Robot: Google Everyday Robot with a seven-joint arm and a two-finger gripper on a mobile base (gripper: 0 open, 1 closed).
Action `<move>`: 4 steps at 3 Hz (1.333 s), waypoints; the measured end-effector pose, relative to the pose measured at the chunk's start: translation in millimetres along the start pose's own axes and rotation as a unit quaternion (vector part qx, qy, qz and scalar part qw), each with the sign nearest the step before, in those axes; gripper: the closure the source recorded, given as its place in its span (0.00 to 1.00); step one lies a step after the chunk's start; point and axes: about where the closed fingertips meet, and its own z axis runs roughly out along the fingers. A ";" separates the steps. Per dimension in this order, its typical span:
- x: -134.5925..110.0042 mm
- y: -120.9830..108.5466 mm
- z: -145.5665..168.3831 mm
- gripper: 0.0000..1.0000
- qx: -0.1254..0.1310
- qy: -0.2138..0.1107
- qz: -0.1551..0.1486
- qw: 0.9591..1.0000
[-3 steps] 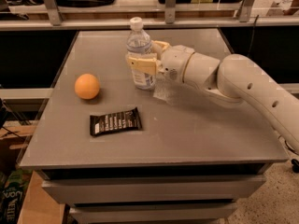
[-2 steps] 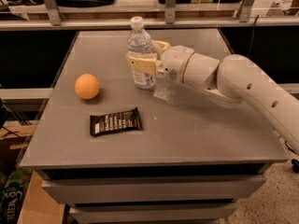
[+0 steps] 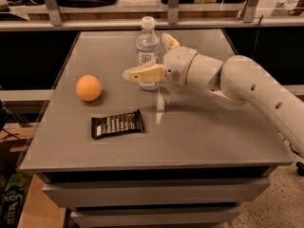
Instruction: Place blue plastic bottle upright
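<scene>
The blue plastic bottle [image 3: 147,45] stands upright on the grey table [image 3: 209,132], at the back middle, with its white cap on top. My gripper [image 3: 148,57] is open around it. One finger [image 3: 142,73] reaches across in front of the bottle's lower part, and the other finger [image 3: 169,41] is raised behind it to the right. I cannot tell whether the fingers touch the bottle. The white arm comes in from the right.
An orange ball [image 3: 89,88] lies on the left of the table. A black snack bar wrapper [image 3: 117,123] lies in front of the bottle, toward the near edge. A railing and shelves run behind the table.
The gripper was shut on the bottle before. Its fingers have now spread apart, and the bottle stands on the table by itself.
</scene>
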 end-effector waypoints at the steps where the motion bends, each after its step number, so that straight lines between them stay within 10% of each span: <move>1: -2.4 1.5 -6.0 0.00 0.001 0.005 -0.003 1.000; 4: 3.2 7.7 -41.6 0.00 -0.020 0.039 0.007 0.999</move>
